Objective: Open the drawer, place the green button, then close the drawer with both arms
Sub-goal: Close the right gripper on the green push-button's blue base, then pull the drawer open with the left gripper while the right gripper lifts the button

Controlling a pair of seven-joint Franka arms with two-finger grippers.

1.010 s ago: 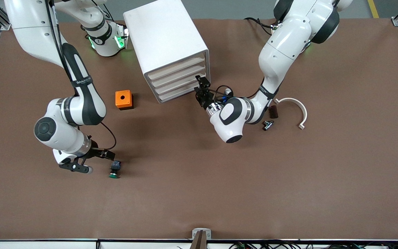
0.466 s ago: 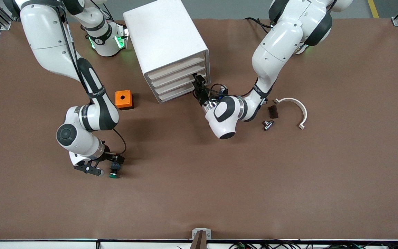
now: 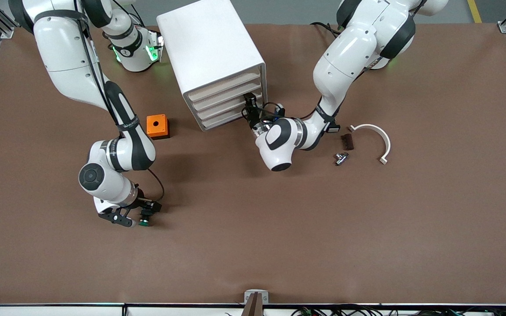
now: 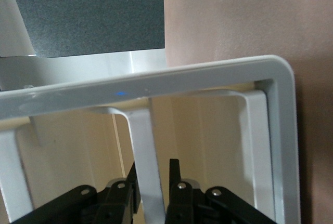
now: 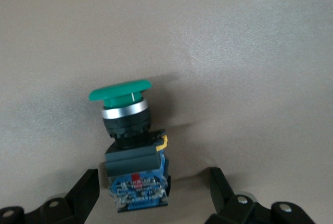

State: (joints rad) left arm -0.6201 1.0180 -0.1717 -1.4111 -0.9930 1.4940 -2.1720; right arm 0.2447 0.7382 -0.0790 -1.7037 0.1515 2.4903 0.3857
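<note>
The white cabinet (image 3: 211, 52) stands near the arms' bases, and all its drawers are closed. The bottom drawer (image 3: 224, 119) is flush with the others. My left gripper (image 3: 248, 102) is at the drawer fronts at the corner toward the left arm's end. In the left wrist view it (image 4: 154, 168) is open, with its fingers on either side of a white drawer lip (image 4: 143, 141). I cannot tell which drawer that is. The green-capped button (image 3: 145, 221) lies on its side on the table. My right gripper (image 3: 141, 215) is open, and its fingers flank the button's blue body (image 5: 136, 182) without touching it.
An orange cube with a hole (image 3: 157, 126) sits near the cabinet toward the right arm's end. Toward the left arm's end lie a white curved part (image 3: 374, 134), a dark brown block (image 3: 346, 141) and a small metal part (image 3: 340, 158).
My right gripper has come down over the button and now straddles it. My left gripper has moved in closer to the drawer fronts. The button and the drawers have not moved.
</note>
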